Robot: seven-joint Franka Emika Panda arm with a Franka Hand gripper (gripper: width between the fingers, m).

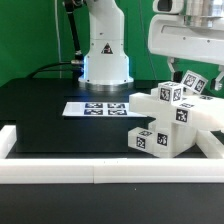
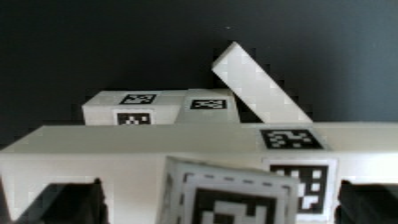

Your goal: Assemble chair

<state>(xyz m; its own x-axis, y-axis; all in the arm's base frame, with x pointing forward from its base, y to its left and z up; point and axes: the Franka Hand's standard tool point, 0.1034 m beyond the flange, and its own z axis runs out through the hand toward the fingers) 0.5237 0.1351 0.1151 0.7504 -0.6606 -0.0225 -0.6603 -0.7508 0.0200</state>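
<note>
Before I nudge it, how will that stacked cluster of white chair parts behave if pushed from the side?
The chair parts look like rigid blocky plastic, so probably stiff, not floppy. They sit piled with one slanted bar leaning, so a push may topple or shift pieces. Flat faces suggest sliding on the black table, not rolling.

no readable text, only black-and-white square tags on chair parts

Robotics lab: black table fenced by white rails, marker board, green backdrop.

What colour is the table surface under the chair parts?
Black table; the exterior view shows it best.
</note>
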